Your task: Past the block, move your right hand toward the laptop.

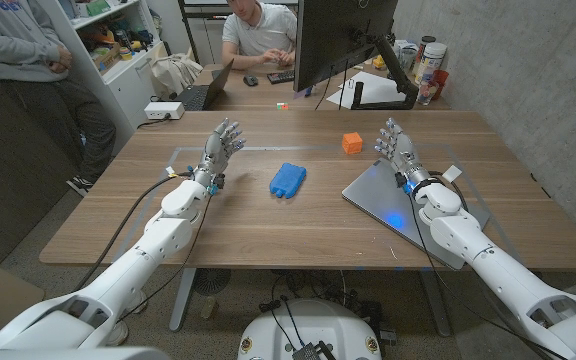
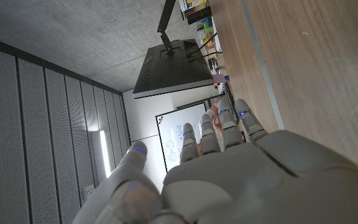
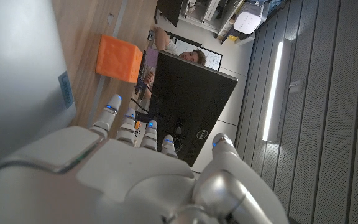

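A small orange block (image 1: 352,143) stands on the wooden table right of centre, and it shows again as the orange block (image 3: 119,58) beyond my right hand's fingers. The closed grey laptop (image 1: 393,195) lies at the table's right, its lid (image 3: 17,68) broad in the right wrist view. My right hand (image 1: 401,152) hovers open over the laptop's far corner, fingers spread and pointing away, just right of the block. My left hand (image 1: 218,148) is open at the table's left, fingers spread, holding nothing.
A blue flat object (image 1: 288,179) lies mid-table. A black monitor (image 1: 340,40) on its stand rises behind the block, with bottles (image 1: 428,62) at the far right. Two people are behind the table: one seated (image 1: 258,30), one standing (image 1: 28,50).
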You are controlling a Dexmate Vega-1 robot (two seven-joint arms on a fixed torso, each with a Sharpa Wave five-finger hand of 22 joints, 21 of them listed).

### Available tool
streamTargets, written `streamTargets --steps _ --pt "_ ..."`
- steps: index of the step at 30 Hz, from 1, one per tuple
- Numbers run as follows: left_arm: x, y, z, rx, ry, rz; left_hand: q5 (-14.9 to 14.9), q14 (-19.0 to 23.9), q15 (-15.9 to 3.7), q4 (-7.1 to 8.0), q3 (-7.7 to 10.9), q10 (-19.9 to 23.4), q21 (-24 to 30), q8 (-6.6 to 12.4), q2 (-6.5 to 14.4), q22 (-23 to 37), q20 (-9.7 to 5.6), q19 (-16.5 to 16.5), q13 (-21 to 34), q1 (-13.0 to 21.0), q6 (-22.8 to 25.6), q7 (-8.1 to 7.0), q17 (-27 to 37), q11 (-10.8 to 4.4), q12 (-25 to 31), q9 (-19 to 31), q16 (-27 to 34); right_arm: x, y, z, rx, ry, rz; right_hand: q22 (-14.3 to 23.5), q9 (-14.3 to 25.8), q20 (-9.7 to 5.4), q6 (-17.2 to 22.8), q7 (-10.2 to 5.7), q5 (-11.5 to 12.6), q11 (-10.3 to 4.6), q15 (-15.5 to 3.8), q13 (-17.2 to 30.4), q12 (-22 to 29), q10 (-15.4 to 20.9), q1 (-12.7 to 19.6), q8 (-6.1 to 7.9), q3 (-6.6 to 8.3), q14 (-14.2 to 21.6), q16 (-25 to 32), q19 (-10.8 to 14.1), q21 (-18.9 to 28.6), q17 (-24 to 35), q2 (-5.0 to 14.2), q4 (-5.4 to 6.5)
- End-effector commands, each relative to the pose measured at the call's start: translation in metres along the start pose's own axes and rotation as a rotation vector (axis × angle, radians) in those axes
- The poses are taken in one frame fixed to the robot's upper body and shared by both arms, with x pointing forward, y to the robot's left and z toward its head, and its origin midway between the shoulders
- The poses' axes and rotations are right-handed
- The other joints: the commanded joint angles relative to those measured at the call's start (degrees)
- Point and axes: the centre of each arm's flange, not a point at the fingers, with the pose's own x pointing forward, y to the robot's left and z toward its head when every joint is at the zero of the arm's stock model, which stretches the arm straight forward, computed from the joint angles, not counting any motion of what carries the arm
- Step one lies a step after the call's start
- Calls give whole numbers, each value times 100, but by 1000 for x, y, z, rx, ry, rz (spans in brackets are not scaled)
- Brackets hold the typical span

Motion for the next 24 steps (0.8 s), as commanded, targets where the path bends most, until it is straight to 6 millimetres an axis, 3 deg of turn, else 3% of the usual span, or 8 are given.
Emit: streamTargets --steps 1,22,24 --pt "5 5 -3 -8 -2 -2 24 -1 58 -2 38 45 248 36 76 9 56 -191 27 -15 50 11 24 1 35 20 20 2 1 -2 -3 4 -6 29 25 42 3 -53 34 65 27 10 25 -7 67 27 31 -3 18 -786 127 25 -26 -2" --pt "5 8 -8 -10 10 -2 23 5 63 -1 26 41 218 32 75 11 56 -181 27 -25 41 15 24 7 32 19 16 2 3 0 -13 -5 -8 31 25 43 20 -74 33 65 20 10 29 13 58 31 16 -4 -5 -771 76 26 -24 -18" --pt "5 7 -8 -10 11 -5 23 4 64 -2 25 38 213 34 76 11 56 -180 27 -26 46 14 23 8 31 19 15 -4 3 5 -92 3 -44 31 25 43 22 -74 33 67 21 11 30 15 57 32 15 -8 -8 -771 69 27 -23 -19"
